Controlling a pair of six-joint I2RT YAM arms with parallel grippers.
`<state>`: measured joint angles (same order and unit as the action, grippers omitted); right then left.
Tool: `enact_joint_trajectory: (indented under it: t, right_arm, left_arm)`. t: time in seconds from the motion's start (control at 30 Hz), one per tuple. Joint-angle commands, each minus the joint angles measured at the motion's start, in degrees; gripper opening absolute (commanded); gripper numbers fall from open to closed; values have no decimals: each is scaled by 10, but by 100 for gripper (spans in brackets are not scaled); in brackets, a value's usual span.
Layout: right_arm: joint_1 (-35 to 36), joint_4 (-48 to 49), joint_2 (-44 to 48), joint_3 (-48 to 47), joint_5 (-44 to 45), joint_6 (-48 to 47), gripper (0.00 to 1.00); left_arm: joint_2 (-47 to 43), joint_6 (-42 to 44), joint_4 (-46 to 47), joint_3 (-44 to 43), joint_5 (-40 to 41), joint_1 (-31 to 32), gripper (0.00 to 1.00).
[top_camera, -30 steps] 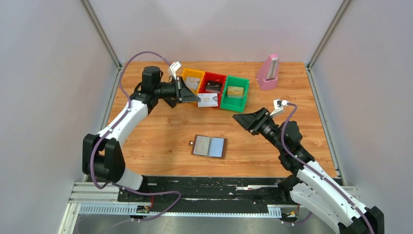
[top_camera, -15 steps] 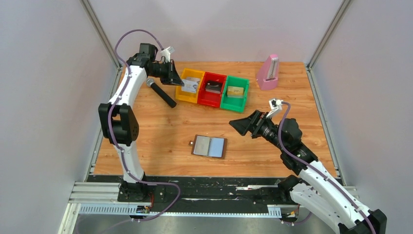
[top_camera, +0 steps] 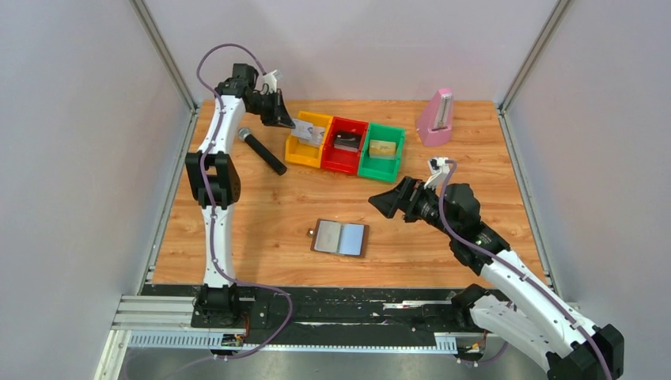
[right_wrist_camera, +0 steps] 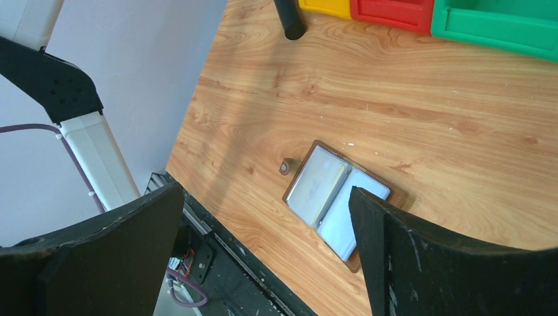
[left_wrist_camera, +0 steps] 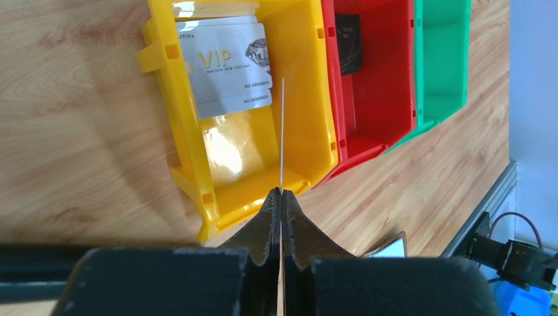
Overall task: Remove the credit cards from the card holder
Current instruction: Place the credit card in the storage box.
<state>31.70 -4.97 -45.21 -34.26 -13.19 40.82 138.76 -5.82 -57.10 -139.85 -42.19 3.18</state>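
The card holder (top_camera: 340,237) lies open on the table, brown rim up, two silvery panels showing; the right wrist view has it (right_wrist_camera: 339,201) below the fingers. My right gripper (top_camera: 385,203) hangs open above and to its right, nothing between its fingertips (right_wrist_camera: 266,191). My left gripper (top_camera: 278,117) is shut on a thin credit card (left_wrist_camera: 282,131), seen edge-on over the yellow bin (left_wrist_camera: 299,131). A white VIP card (left_wrist_camera: 227,69) lies in that bin. In the top view the held card (top_camera: 307,133) slants down over the yellow bin (top_camera: 303,158).
A red bin (top_camera: 346,158) holds a dark card (top_camera: 346,141); a green bin (top_camera: 380,168) holds a tan card (top_camera: 382,147). A black microphone (top_camera: 261,150) lies left of the bins. A pink metronome (top_camera: 435,117) stands at the back right.
My left arm swung down and back from in front of the bins, carrying the card over the yellow bin. My right gripper opened wide and sank slightly.
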Motion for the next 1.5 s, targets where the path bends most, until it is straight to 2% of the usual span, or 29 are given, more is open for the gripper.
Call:
enact_joint_trajectory:
  t: [0.0, 0.13, 0.33, 0.97, 1.47]
  right_arm:
    - [2, -1, -15, -30, 29, -27, 100]
    - [2, -1, -40, -41, 34, -33, 100]
    - [3, -1, -59, -50, 43, -36, 100]
    - [2, 0, -95, -75, 82, -62, 100]
    - [-3, 1, -100, -87, 99, -72, 100]
  left_arm:
    - [8, -9, 49, -15, -34, -3, 0]
    - [8, -33, 137, 17, -50, -2, 0]
    - [17, -62, 209, 47, -61, -1, 0]
    - [65, -70, 245, 31, -77, 2, 2]
    - [85, -92, 291, 31, -73, 10, 13]
